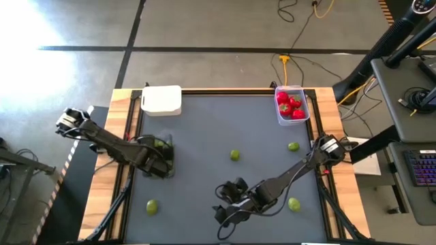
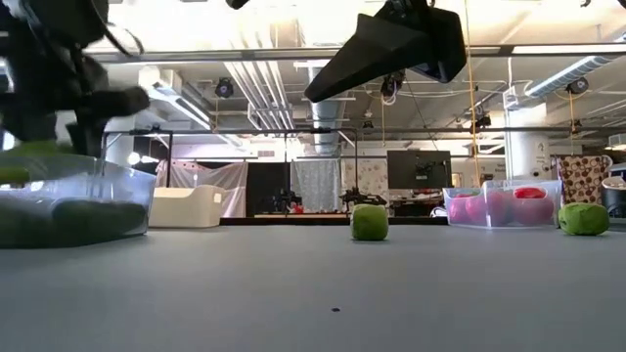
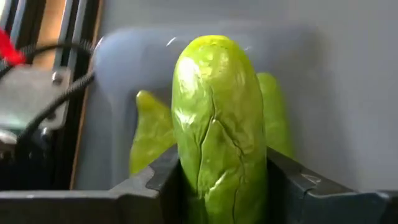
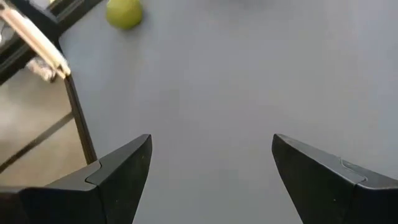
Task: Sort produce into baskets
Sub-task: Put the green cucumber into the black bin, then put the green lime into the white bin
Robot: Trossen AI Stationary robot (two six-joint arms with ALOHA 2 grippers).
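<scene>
The white tub (image 1: 162,100) is the biggest basket. It sits at the far left corner of the table (image 1: 204,136), and what is inside it cannot be seen.

The clear tub (image 1: 291,104) sits at the far right corner. It holds the round red pieces (image 1: 291,106) with green tops.

The grey tray (image 3: 118,74) is on the left side, mostly hidden under the left arm. It has green pods (image 3: 148,127) lying in it.

The left gripper (image 1: 158,158) hangs right over that tray, and its fingers are squeezed on one more long green pod (image 3: 217,118) — held near its end. The pod looks light, a bit wrinkly and shiny, so it may be slippery. Holding it across its narrow sides, as now, looks like the safe way.

The right gripper (image 4: 211,180) is at the near middle of the table, well above bare table, with its fingers spread wide and nothing in them.

Smallest are the yellow-green balls — four lie loose on the table: one in the middle (image 1: 234,156), one to the right (image 1: 293,146), one near right (image 1: 293,203), one near left (image 1: 151,206). They look light and round, so they could roll away. A grab should come straight down, with one finger on each side.
</scene>
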